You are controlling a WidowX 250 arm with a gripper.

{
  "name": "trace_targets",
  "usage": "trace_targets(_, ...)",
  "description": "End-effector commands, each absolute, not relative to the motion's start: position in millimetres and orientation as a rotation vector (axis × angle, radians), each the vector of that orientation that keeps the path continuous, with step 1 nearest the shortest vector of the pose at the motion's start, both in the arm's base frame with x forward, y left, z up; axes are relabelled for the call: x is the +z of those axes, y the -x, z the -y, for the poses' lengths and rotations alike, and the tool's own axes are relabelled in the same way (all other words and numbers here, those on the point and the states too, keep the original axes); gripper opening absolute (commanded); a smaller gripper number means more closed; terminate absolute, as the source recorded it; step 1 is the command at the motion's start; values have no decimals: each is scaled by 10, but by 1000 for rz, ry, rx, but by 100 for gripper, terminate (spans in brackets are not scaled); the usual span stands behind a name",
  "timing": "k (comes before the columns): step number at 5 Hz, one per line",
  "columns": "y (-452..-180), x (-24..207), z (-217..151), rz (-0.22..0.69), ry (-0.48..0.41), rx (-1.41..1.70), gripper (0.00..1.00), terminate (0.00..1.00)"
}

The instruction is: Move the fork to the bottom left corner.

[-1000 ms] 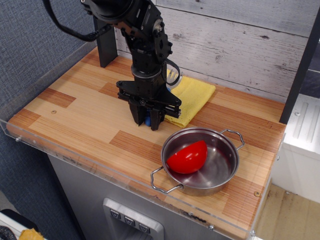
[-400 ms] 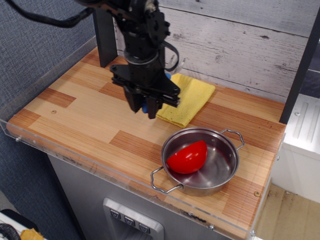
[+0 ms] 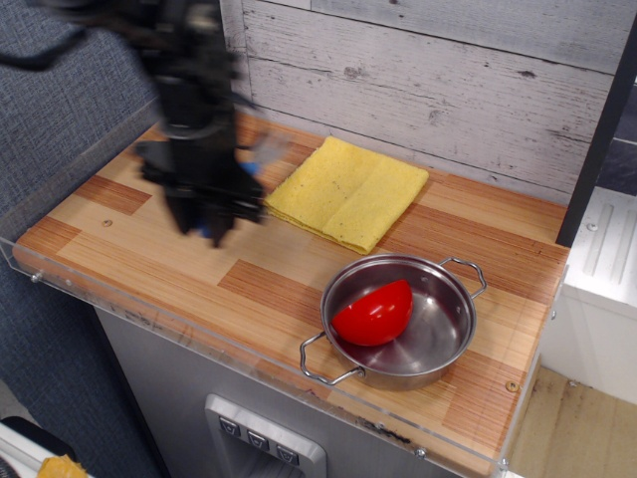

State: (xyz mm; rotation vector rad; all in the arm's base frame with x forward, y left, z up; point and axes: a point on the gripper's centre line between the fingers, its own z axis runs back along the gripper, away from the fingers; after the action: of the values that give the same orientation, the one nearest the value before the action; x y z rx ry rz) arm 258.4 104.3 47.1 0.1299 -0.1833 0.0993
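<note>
My gripper is blurred by motion, pointing down over the left middle of the wood plank table. Its fingers are shut on the fork, of which a bit of blue handle shows between the fingertips and more behind the gripper at right; the fork's head is a blur beyond. The gripper hangs a little above the tabletop. The bottom left corner of the table lies to the left and front of the gripper, bare striped wood edged by a clear acrylic rim.
A yellow folded cloth lies at the back middle. A steel pot with two handles holds a red bowl-like object at the front right. A black arm post stands at the back left.
The gripper, holding the fork, has lifted off from beside the cloth and swung left, from the table's middle toward its left side. The cloth is now fully uncovered.
</note>
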Motion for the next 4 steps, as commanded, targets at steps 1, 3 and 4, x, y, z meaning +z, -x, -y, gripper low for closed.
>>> trace_targets(1,-2290,557,-1616,195,-104,172,0,0)
trace_targets(3,-2221,355,-1963,145,-51,222,0,0)
trace_targets(4,-2266,308,-1992,130,-50,200,0,0)
